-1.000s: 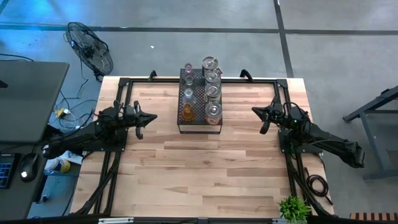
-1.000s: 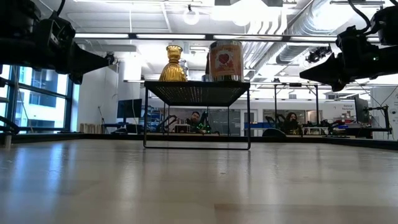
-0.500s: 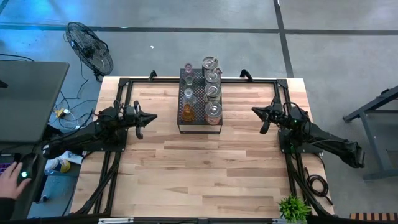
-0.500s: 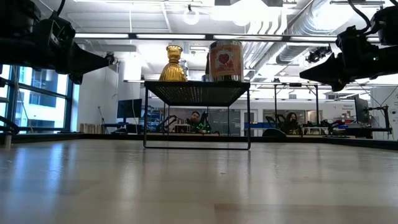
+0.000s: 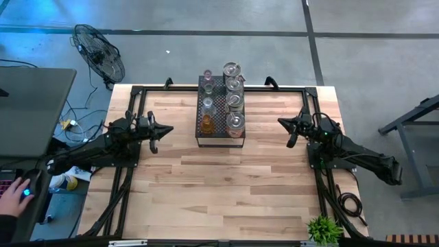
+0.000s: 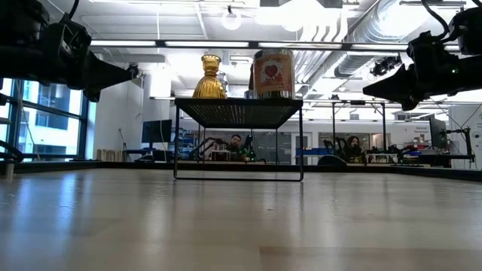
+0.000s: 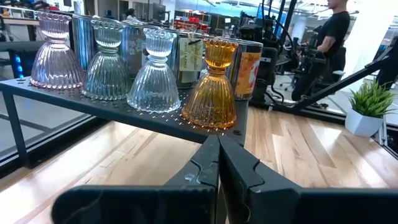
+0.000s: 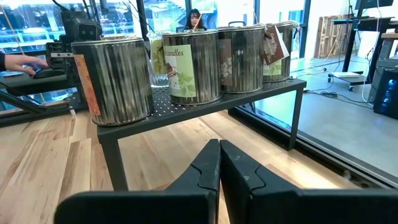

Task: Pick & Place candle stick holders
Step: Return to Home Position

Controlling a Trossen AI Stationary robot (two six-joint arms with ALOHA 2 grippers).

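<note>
The candle stick holders (image 5: 206, 103) stand in a single row along the left side of the black perforated shelf (image 6: 239, 113). In the left wrist view the row runs pinkish holder (image 7: 56, 53), grey-tinted holder (image 7: 106, 62), clear holder (image 7: 155, 74), amber holder (image 7: 211, 84). All four are upright on their flared bases, and neighbours are just beside or touching one another. The amber holder is at the end of the row towards the front of the table, close to the shelf's corner. Four silvery candle tins (image 8: 186, 65) fill the right side of the shelf in a matching row, so the shelf appears sorted by kind, glass on one side and metal on the other. The shelf sits on thin legs at the far middle of the wooden table (image 5: 226, 192), within reach of both arms. The left gripper (image 5: 167, 129) hovers above the table to the left of the shelf and well apart from it. Its fingers are pressed together, hold nothing and point at the amber holder. The right gripper (image 5: 282, 123) mirrors this on the opposite side, fingers likewise closed and empty, facing the tins. This symmetrical, raised, empty posture is judged to be a parked pose. No holder lies on the table, so the placing appears complete. At the picture's lower left edge a person's hand (image 5: 14, 195) rests on a mouse.
</note>
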